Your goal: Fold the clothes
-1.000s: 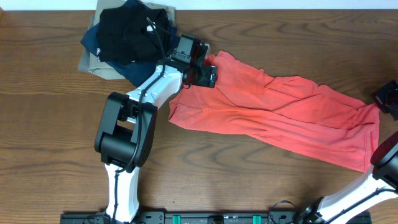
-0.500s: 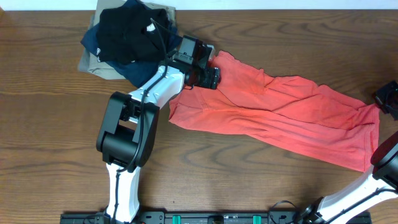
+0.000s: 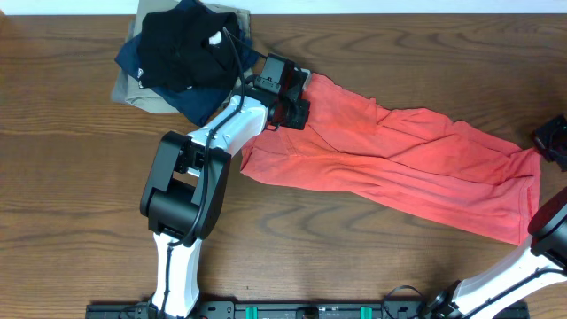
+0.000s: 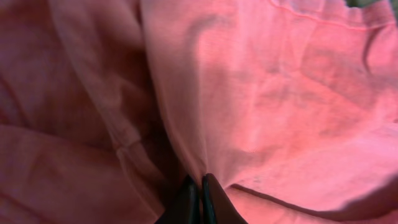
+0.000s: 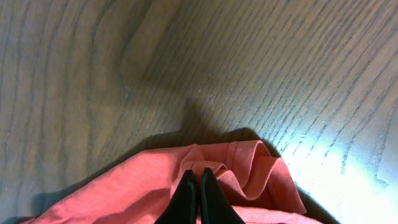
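Left gripper pinching one red-orange T-shirt; right gripper likewise.

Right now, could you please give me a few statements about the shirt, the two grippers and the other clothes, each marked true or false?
1. The left gripper is shut on a fold of the red-orange T-shirt. True.
2. The right gripper hangs open over bare wood. False: it is shut on a hemmed edge of the T-shirt.
3. The T-shirt lies folded into a neat square. False: it lies stretched out and wrinkled across the table.
4. A pile of dark garments sits at the end of the T-shirt that the left gripper holds. True.
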